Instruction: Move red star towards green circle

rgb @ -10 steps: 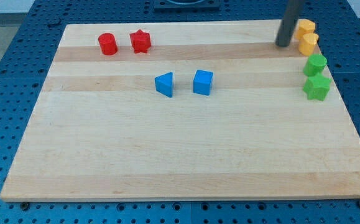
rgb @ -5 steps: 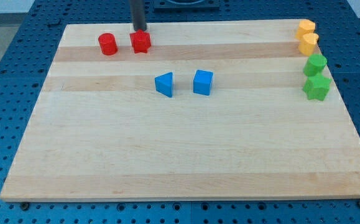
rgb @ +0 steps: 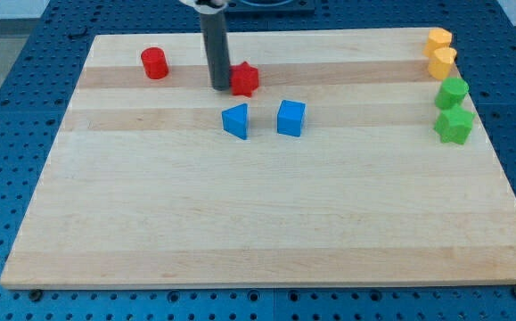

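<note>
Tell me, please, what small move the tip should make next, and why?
Probably keep pushing toward the view's right. My tip sits against the left side of the red star, and the green circle lies far off at the right edge, roughly level, with nothing between them.

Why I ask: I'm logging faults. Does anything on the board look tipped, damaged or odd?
Nothing stands out. All blocks sit flat and intact on the wooden board. My tip is beside the red star, on its left in the view; the green circle lies far right.
</note>
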Controlling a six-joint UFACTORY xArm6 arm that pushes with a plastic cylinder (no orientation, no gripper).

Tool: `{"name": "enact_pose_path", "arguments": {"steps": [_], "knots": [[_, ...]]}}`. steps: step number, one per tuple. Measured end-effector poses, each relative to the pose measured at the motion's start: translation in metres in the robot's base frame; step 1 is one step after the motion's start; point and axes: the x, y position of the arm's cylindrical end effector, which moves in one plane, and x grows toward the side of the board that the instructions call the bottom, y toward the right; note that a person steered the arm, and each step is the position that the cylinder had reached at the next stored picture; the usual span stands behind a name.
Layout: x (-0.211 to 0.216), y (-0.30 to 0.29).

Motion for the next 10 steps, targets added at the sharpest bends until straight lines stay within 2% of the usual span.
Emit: {"name": "enact_pose_path", "arguments": {"steps": [1,3,8,9,10], "knots": [[0.004,0.038],[-0.018,0.027],[0.011,0.176],[0.010,0.187],[-0.011,0.185]]}}
